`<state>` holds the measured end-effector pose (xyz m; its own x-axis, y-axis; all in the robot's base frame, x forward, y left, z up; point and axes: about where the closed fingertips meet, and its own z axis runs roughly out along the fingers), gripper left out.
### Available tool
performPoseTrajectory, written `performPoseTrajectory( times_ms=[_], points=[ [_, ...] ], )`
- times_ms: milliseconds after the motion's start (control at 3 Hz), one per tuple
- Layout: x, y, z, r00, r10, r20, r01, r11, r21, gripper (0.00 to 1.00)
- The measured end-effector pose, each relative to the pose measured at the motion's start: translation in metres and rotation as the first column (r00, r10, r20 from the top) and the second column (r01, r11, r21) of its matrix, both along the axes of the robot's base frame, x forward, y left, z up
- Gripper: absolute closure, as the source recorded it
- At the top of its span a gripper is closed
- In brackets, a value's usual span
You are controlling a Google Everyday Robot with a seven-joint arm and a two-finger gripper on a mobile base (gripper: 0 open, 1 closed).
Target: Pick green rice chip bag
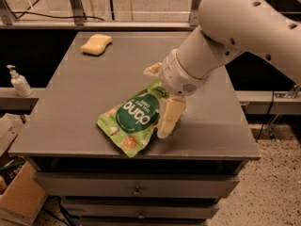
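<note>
Green rice chip bag (133, 122) flat near front edge of grey tabletop (80, 107), logo up. Cream gripper (165, 125) down at bag's right edge, touching or just over it; wide open. Soap dispenser (19, 81) off left. Yellow sponge (96, 44) far back left.

A yellow sponge (96, 44) lay at the far left corner of the grey surface (84, 107), well apart from the gripper (165, 126) near the front edge. A white pump bottle (19, 81) stood on a ledge to the left, above a cardboard box (21, 197); drawers (136, 187) sat beneath the surface.
</note>
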<state>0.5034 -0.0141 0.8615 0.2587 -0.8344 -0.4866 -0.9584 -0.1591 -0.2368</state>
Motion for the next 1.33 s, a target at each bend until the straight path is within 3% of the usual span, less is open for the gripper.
performPoseTrajectory(
  times_ms=[333,1333],
  points=[
    [0.005,0.012,-0.015,0.9997,0.025,-0.007,-0.025,0.999,0.020,0.15],
    [0.010,0.013,-0.008,0.9984,0.055,0.015,-0.055,0.998,-0.003,0.86]
  ],
)
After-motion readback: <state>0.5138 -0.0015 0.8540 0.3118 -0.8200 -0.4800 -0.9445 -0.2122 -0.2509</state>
